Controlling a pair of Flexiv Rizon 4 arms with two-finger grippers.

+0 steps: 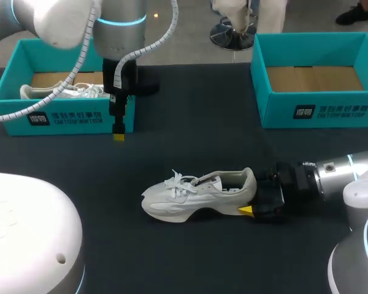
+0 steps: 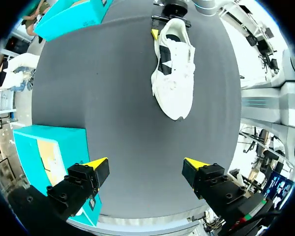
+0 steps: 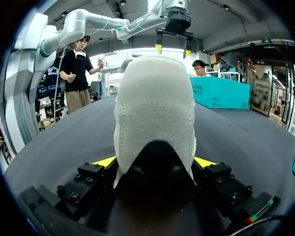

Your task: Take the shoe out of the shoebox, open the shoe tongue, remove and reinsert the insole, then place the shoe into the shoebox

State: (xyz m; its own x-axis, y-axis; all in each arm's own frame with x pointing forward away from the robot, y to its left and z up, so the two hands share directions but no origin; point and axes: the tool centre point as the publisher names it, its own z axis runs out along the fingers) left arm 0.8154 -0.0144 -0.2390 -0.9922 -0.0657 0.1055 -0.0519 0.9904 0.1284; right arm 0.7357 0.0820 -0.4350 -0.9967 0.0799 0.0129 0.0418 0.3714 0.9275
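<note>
Clearly the first step is done: the white sneaker (image 1: 193,197) is out of its box and stands on its sole on the black table (image 1: 190,147), toe pointing away from the right jaws. Those jaws are closed on the heel, one yellow tip against each side. In the right wrist view the heel cup fills the space between them.

The left jaws hang spread wide with nothing between them, tips down. One finger is just beside the front wall of the near teal shoebox (image 1: 67,119). The sneaker lies well ahead of them across bare table. A second white shoe (image 1: 64,92) lies inside that box. The other teal shoebox (image 1: 319,113), well off to one side of the right jaws, shows only its brown cardboard floor.

Everything after the take-out looks undone, as I judge it. The laces (image 1: 178,182) sit bunched over the instep and the tongue appears to lie flat, so it does not seem to have been opened. The shoe's opening is too dark to tell whether the insole is inside. Left to do: pull the tongue open, draw the insole out, put it back, then set the sneaker into a shoebox.
</note>
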